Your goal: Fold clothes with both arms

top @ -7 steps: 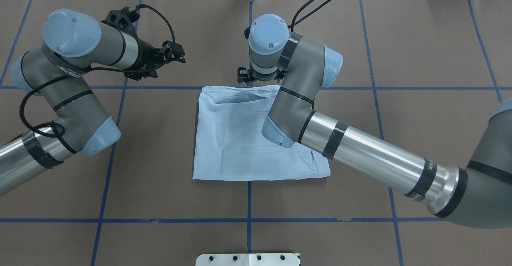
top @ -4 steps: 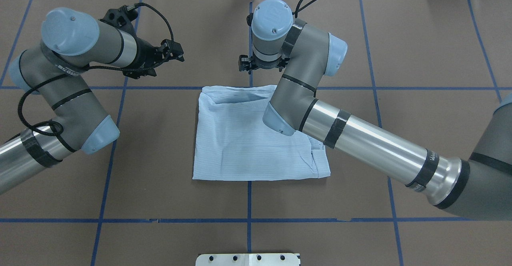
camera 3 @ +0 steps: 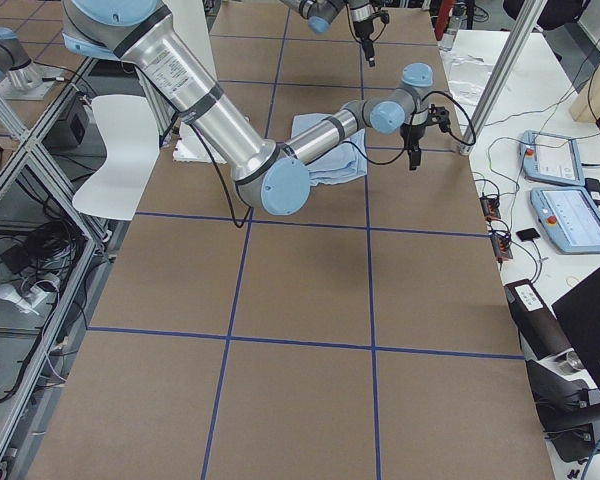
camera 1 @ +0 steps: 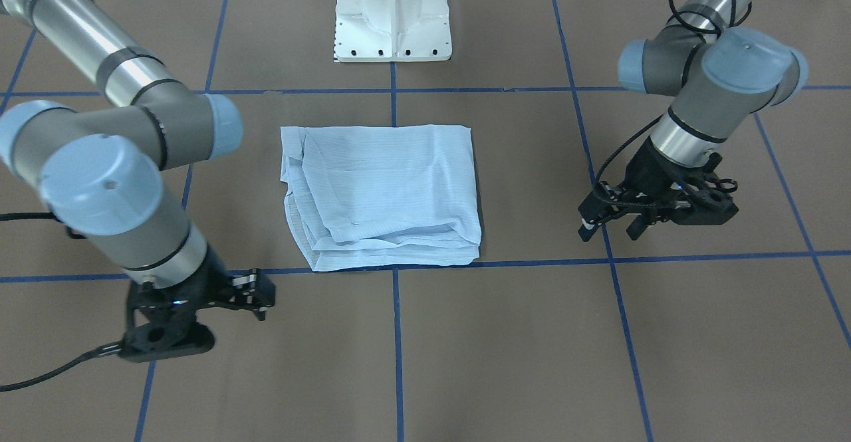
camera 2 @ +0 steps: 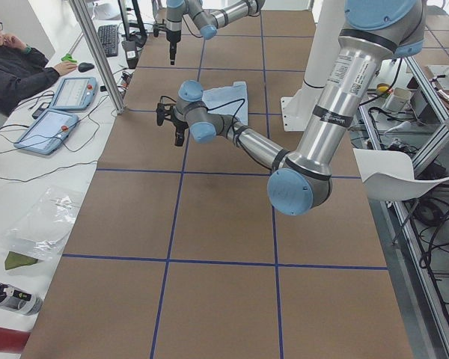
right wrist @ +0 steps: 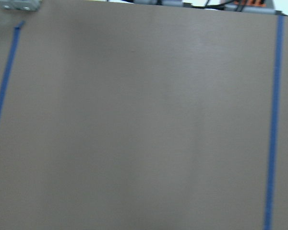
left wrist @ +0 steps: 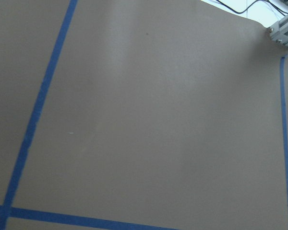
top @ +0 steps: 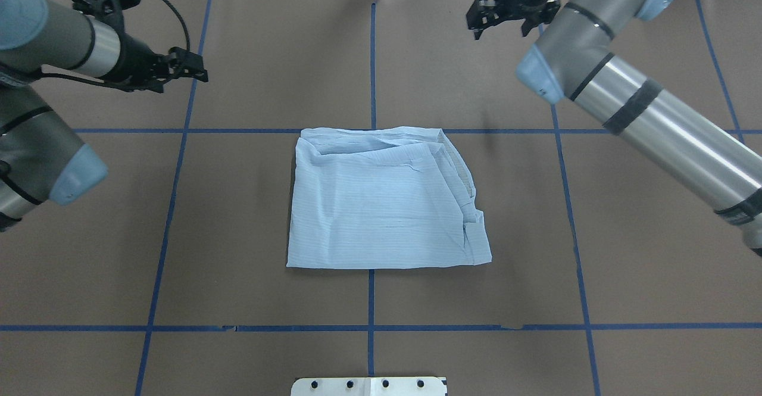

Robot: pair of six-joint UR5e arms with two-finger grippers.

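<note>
counter (top: pixel 250 223) in brown, ruled into squares by blue tape lines (top: pixel 372 56), fills each view. left arm (top: pixel 53 44) enters at the upper left of the overhead frame and right arm (top: pixel 643 113) slants from the upper right down to the right edge; both are off the cloth. shirt (top: pixel 381 205) lies flat at the centre of the overhead frame, folded into a packet wider than it is deep, its top edge along a tape line. its long axis runs left to right across that frame, and the bulky, layered edges sit at its top and right sides. left pincer (top: pixel 199 74) hangs above bare counter, up and to the left of the packet's top-left corner, jaws parted, grasping nothing. right pincer (top: pixel 501 27) hangs near the frame's top edge, up and to the right of the top-right corner, jaws likewise spread and empty. so the shirt lies down-frame and inward from each pincer, between them, well apart from both. neither looks clearly nearer in the overhead view; in the front-facing view the right pincer seems a little closer to its corner. folding looks nearly done; a last fold, if any, would cross the long axis, each pincer taking its own end.
</note>
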